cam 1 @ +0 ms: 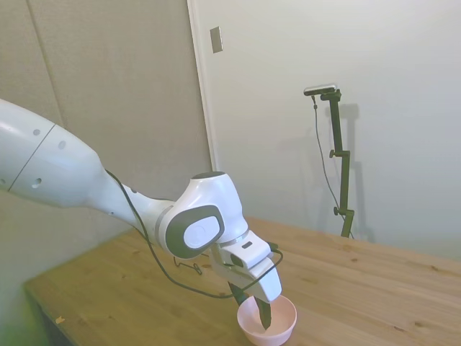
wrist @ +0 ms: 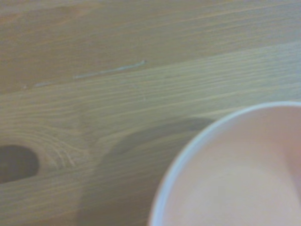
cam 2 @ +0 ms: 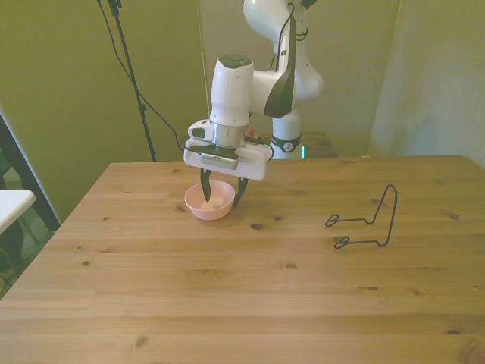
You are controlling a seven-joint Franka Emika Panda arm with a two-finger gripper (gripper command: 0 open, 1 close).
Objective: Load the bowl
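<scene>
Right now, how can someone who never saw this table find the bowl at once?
Look at the wooden table, then at the white arm's hand lowered over it. The bowl sits right under that hand, one finger inside it and one outside. It is small, round and pale pink, unlike the thin dark wire rack standing apart.

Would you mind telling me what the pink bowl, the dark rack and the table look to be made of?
The bowl looks like smooth, plain plastic with a soft sheen, though glazed ceramic cannot be excluded. The rack appears to be thin, dark bent metal wire. The table is light wood, showing grain lines and knots.
</scene>
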